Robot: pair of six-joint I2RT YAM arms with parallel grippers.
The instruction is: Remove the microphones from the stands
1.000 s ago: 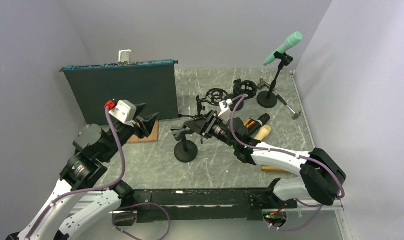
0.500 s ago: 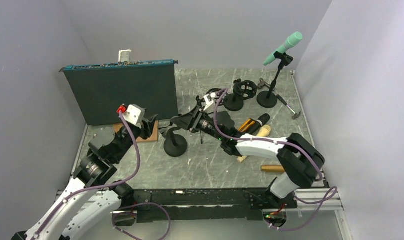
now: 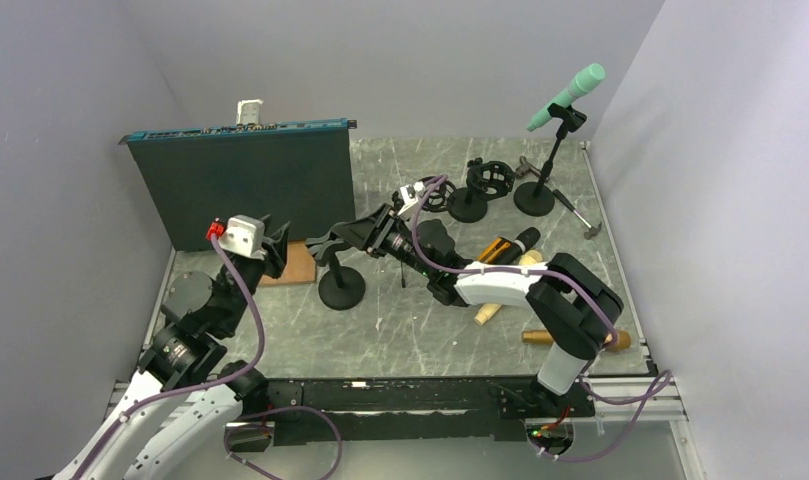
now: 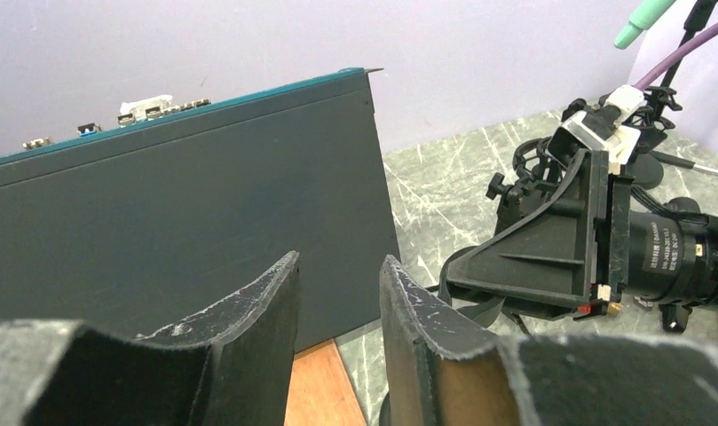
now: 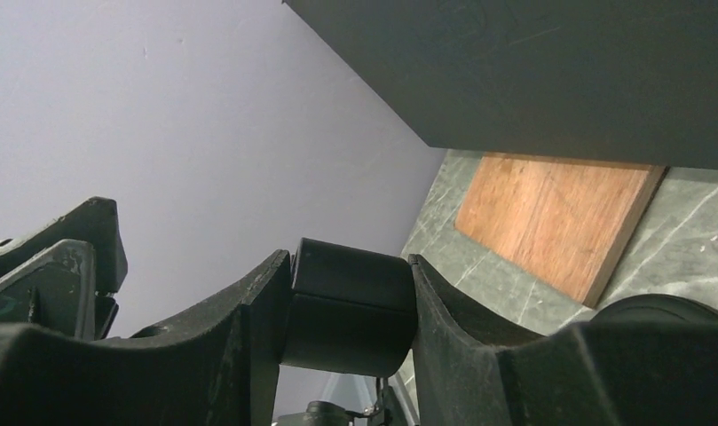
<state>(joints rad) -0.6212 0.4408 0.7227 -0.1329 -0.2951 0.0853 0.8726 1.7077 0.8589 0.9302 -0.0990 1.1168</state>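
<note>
The black round-based stand [image 3: 341, 288] has slid left along the bench [image 3: 420, 335], right gripper [image 5: 348, 266] pinching its cylindrical top; left gripper [image 4: 337, 297] stands spread.

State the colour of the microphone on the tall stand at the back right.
The microphone is mint green, clearest in the top external view.

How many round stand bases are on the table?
3: the centre base, its stand in the right gripper; the back base under a shock mount; the right base under the teal microphone. The arm may hide more.
</note>
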